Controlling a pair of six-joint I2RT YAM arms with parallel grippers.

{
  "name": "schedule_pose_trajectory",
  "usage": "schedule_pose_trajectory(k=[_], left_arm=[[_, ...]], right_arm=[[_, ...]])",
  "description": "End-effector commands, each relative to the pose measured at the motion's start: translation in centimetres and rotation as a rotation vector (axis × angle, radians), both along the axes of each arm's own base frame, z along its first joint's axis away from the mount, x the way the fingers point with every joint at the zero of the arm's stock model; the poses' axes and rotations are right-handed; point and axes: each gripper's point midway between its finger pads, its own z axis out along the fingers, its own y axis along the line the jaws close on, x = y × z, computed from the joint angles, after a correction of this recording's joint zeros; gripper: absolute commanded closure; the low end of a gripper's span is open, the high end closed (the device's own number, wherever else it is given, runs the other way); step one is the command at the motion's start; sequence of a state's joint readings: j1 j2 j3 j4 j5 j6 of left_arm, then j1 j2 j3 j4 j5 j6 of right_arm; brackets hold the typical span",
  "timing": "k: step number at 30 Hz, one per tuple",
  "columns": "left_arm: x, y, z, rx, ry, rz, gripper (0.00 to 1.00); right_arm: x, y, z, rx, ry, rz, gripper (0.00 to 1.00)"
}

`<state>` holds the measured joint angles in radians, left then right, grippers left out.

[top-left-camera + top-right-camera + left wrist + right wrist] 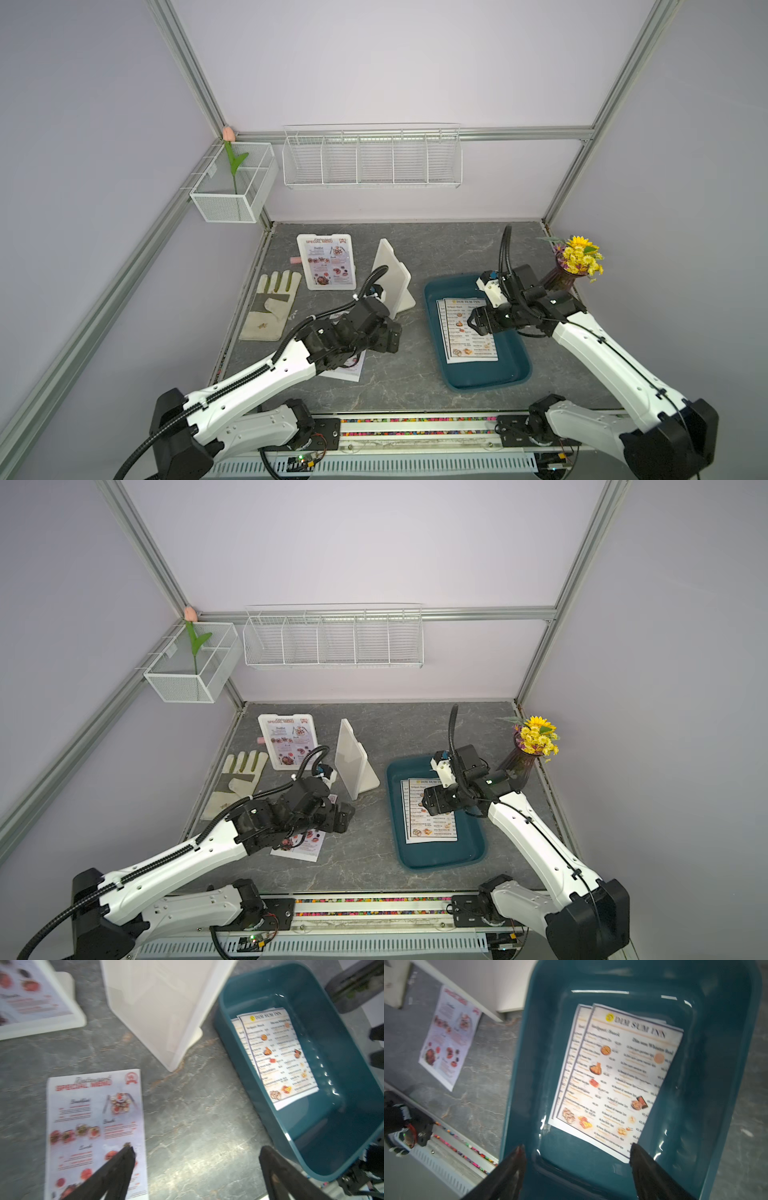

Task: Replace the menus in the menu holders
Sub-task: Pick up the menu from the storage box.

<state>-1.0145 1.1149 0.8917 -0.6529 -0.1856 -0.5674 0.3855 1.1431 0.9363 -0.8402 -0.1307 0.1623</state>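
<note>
One menu holder [328, 262] stands at the back left with a red "SPECIAL MENU" sheet in it. A second holder [392, 282] stands beside it, its clear front blank [166, 1007]. A loose SPECIAL MENU sheet [95, 1126] lies flat on the table, partly under my left arm [299, 845]. Two overlapping "DIM SUM INN" menus [618, 1076] lie in the teal tray [515, 365]. My left gripper [196, 1149] hovers open over bare table between the loose sheet and the tray. My right gripper [577, 1146] hangs open above the tray, holding nothing.
A work glove [272, 305] lies at the left edge, with a small pink object [296, 260] behind it. A vase of yellow flowers [573, 266] stands at the back right, close to my right arm. A white wire rack [372, 160] and a mesh basket [235, 183] hang on the walls.
</note>
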Motion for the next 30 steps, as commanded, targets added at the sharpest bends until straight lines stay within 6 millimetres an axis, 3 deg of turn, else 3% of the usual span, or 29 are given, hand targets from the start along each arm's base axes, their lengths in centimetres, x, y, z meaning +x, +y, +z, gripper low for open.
schedule_pose_trajectory(k=[1,5,11,18,30], left_arm=[[-0.3,-4.1,0.1,-0.103,0.014,-0.014,0.04],[-0.7,-7.4,-0.8,-0.074,0.019,-0.061,0.05],[-0.1,-10.3,-2.7,-0.064,0.024,-0.081,0.05],[0.5,-11.8,-4.0,-0.025,0.031,-0.106,0.05],[0.9,-12.9,-5.0,0.016,0.045,-0.122,0.06]], right_arm=[[2.2,-1.1,-1.8,-0.008,-0.014,-0.112,0.19],[2.9,-2.9,-4.7,-0.047,0.004,-0.198,0.18],[4.2,-2.8,-7.0,-0.032,0.037,-0.243,0.17],[5.4,-2.8,-9.8,-0.030,0.079,-0.300,0.16],[5.3,-2.9,-12.2,-0.024,0.130,-0.331,0.16]])
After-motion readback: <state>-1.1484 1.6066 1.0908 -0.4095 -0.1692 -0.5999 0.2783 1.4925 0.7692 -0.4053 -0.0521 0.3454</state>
